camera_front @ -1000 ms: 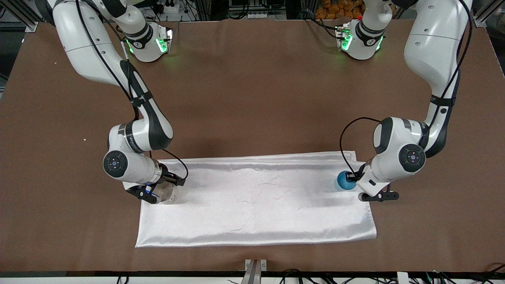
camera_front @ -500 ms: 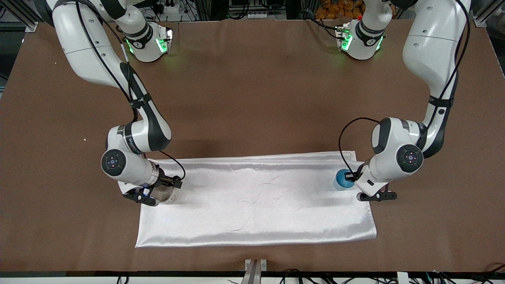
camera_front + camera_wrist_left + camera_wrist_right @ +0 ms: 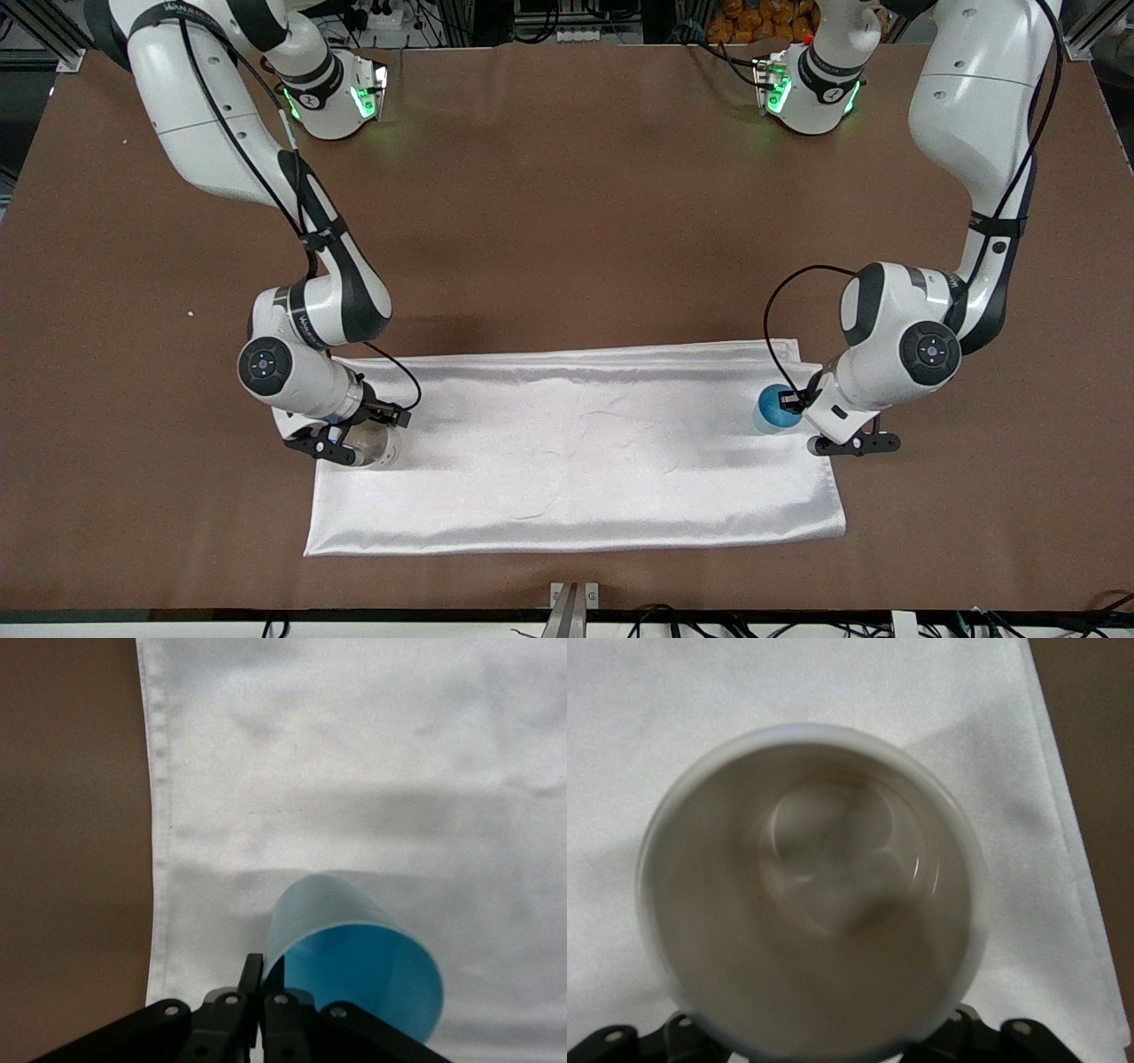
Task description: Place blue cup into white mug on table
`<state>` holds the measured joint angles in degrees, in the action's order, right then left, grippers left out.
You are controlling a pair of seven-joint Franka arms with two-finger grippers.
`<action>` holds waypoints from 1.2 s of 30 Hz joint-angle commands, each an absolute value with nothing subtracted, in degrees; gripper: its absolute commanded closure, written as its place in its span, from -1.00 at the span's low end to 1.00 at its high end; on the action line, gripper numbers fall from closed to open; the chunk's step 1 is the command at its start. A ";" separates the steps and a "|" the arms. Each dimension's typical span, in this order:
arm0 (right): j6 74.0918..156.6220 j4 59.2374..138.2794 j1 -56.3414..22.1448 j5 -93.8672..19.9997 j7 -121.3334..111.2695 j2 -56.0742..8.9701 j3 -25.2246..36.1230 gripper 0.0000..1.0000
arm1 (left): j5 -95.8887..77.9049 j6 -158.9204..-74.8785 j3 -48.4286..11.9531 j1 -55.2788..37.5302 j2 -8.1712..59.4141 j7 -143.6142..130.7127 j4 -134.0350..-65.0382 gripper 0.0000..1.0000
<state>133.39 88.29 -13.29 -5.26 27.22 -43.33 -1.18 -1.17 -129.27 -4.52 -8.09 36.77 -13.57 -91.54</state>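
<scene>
Over brown table (image 3: 567, 221), left gripper (image 3: 260, 988) pinches blue cup (image 3: 354, 966); right gripper (image 3: 359, 434) straddles white mug (image 3: 811, 895).

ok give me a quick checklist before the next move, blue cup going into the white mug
1. Left tool shut on the blue cup rim: ok, fingers pinch the wall in the left wrist view.
2. Blue cup lifted off the white cloth: cannot tell.
3. Right tool around the white mug: ok; firm grip: cannot tell.
4. Mug upright, mouth open, nothing inside: ok.
5. Cup over the mug: not ok, they sit at the two ends of the cloth.
6. Cloth between them free of objects: ok.
</scene>
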 commanded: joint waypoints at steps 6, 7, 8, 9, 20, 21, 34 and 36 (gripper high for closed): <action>133.95 88.07 -13.45 -5.10 26.81 -43.24 -1.49 1.00 | -1.23 -128.41 -4.22 -8.35 33.49 -14.50 -92.29 1.00; 133.95 88.07 -13.45 -5.01 26.72 -43.24 -1.49 1.00 | -1.23 -128.15 -4.22 -8.35 33.49 -14.59 -92.20 1.00; 133.95 88.07 -13.53 -5.01 26.63 -43.24 -1.49 1.00 | -1.23 -128.14 -4.22 -8.35 33.49 -14.59 -92.20 1.00; 133.95 87.98 -13.54 -5.01 26.28 -43.24 -1.49 1.00 | -1.23 -128.06 -4.22 -8.44 33.31 -14.59 -92.20 1.00; 133.33 88.07 -13.80 -5.01 20.40 -42.54 -1.49 1.00 | -1.14 -128.06 -4.22 -8.17 32.35 -14.32 -92.20 1.00; 133.07 88.24 -13.97 -4.92 18.91 -42.19 -1.58 1.00 | -1.14 -128.06 -4.22 -8.26 32.17 -14.50 -92.20 1.00; 126.31 88.24 -18.98 -5.01 8.96 -37.36 -1.41 1.00 | -1.14 -124.46 -4.22 -8.26 29.01 -14.41 -92.02 1.00; 124.72 88.50 -19.95 -4.92 11.15 -35.61 -1.41 1.00 | -1.14 -124.02 -4.22 -8.26 28.39 -14.41 -92.02 1.00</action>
<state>129.30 87.30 -17.37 -5.22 9.53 -40.65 -1.67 -1.17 -126.23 -4.43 -8.09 30.96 -13.57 -91.48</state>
